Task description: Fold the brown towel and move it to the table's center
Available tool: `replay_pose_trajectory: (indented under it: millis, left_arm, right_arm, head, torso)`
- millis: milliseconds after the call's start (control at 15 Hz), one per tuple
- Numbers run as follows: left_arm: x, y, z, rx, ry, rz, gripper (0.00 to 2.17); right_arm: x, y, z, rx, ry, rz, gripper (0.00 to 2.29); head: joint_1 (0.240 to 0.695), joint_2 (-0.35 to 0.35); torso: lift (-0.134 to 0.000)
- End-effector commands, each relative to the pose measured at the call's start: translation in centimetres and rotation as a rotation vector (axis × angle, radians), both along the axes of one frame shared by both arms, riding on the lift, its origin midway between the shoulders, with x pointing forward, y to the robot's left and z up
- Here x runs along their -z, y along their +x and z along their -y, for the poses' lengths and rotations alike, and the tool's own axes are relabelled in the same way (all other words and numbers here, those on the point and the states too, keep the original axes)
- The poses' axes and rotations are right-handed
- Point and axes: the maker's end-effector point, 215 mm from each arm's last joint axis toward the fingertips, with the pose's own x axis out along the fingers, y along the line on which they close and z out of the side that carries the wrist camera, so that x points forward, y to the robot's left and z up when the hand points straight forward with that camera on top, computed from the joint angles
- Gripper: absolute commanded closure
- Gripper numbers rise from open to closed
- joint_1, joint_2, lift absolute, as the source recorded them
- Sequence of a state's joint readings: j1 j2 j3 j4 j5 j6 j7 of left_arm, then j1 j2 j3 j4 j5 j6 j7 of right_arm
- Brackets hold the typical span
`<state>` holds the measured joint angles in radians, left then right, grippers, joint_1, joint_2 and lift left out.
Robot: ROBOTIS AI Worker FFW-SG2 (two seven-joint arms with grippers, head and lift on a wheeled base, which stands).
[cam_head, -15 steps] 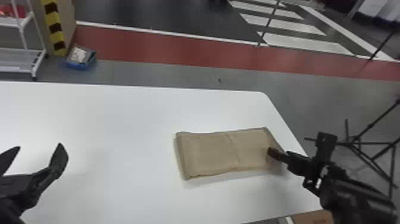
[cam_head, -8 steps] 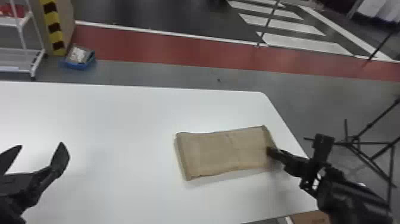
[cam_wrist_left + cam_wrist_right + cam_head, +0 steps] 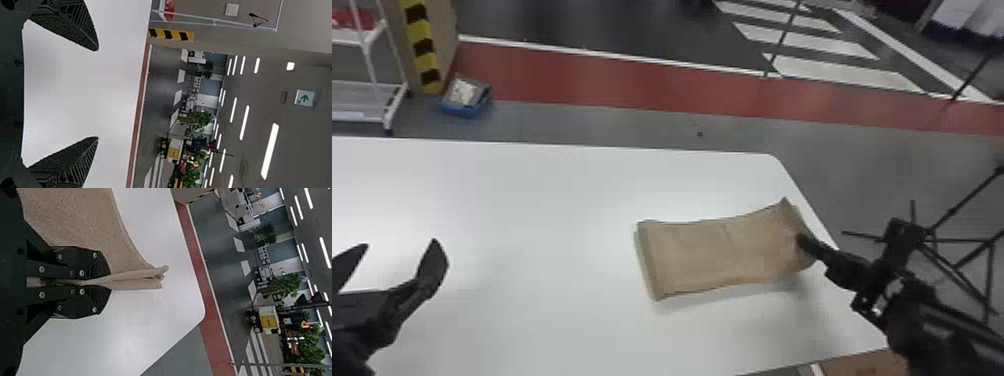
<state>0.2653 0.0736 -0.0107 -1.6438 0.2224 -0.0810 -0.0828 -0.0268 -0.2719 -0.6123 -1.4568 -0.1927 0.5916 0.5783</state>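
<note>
Because my right gripper (image 3: pixel 103 282) is pinching the right end of the brown towel (image 3: pixel 712 255), the folded layers stretch left from its jaws, long axis running roughly left to right. The towel is near the table (image 3: pixel 557 225)'s right edge, so carrying it leftward looks like work for this nearer gripper. My left gripper (image 3: pixel 399 245) hangs empty, jaws spread, well apart. I count one towel, one table, two grippers.
</note>
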Motion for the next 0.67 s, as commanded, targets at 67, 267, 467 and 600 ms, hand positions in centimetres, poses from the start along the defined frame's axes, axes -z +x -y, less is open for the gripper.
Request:
replay_pose_trajectory:
  millis: [67, 267, 467, 600]
  left_arm:
    - [-0.1, 0.0, 0.0, 0.000, 0.000, 0.001, 0.07]
    - [-0.1, -0.1, 0.0, 0.001, 0.000, 0.001, 0.07]
    - [-0.2, -0.1, -0.1, 0.000, 0.003, 0.003, 0.07]
    - [-0.1, -0.1, -0.2, 0.001, 0.007, 0.001, 0.07]
  right_arm:
    - [-5.0, -0.4, -3.6, -0.039, 0.026, 0.069, 2.13]
    - [-8.5, -1.1, -10.7, -0.133, 0.017, 0.129, 2.13]
    - [-10.0, -2.2, -17.6, -0.235, 0.016, 0.160, 2.13]
    - [-9.4, -2.7, -21.2, -0.296, -0.003, 0.143, 2.13]
  head:
    - [0.695, -0.315]
    - [0.695, -0.285]
    - [0.695, -0.205]
    - [0.695, -0.159]
  torso:
    - [-0.097]
    - [-0.097]
    - [-0.097]
    - [-0.097]
